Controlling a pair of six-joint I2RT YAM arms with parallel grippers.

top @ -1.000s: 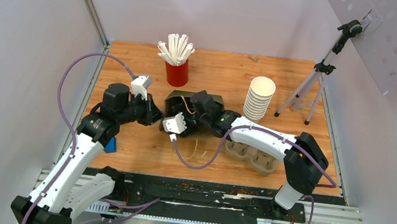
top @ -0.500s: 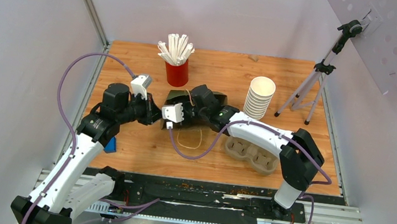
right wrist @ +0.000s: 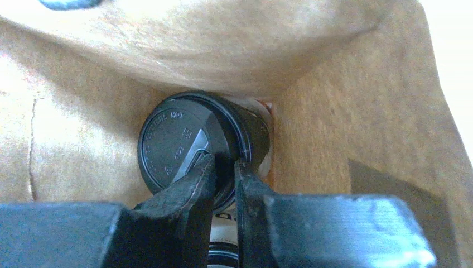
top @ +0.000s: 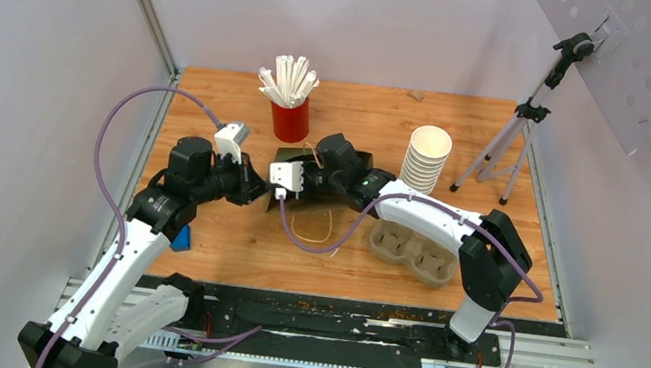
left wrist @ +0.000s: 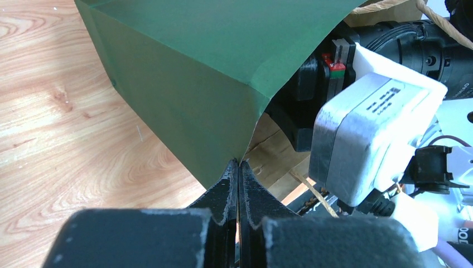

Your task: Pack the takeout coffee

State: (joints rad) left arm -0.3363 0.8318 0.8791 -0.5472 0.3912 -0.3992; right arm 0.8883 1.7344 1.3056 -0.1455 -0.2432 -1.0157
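A dark green paper bag stands upright mid-table, its brown inside filling the right wrist view. The takeout coffee sits deep in the bag with its black sip lid facing the camera. My right gripper is inside the bag, its fingers drawn close on either side of the lid's raised rim and pinching it. In the top view the bag hides those fingers. My left gripper is shut on the edge of the bag's mouth, also visible from above.
A red cup of wrapped straws stands behind the bag. A stack of white cups and a tripod are at the right. A cardboard cup carrier lies under the right forearm. The bag's twine handle loops on the wood. A blue block sits by the left arm.
My right arm has moved slightly back and up in the bag, and its jaws have narrowed onto the lid rim. The left gripper has kept its hold on the bag edge.
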